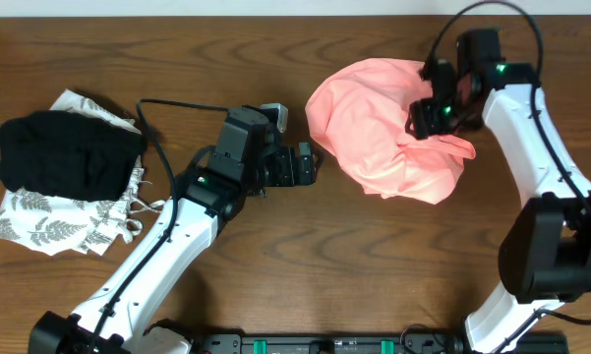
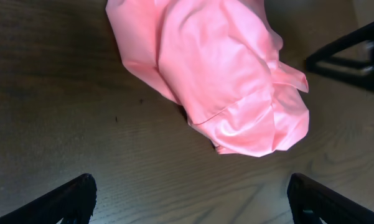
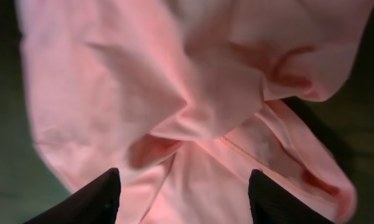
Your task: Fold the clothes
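Note:
The salmon-pink T-shirt (image 1: 379, 128) lies crumpled in a heap on the table at the upper right; its lettering is hidden. It also shows in the left wrist view (image 2: 218, 74) and fills the right wrist view (image 3: 187, 93). My right gripper (image 1: 425, 116) is open right over the heap's right part, fingers wide apart above the folds (image 3: 182, 193), holding nothing. My left gripper (image 1: 313, 164) is open and empty just left of the heap's edge, over bare wood (image 2: 190, 199).
A black folded garment (image 1: 69, 152) lies on a white garment with grey leaf print (image 1: 54, 228) at the far left. The brown wooden table (image 1: 374, 265) runs across the whole view. A black rail (image 1: 325, 344) lines the front edge.

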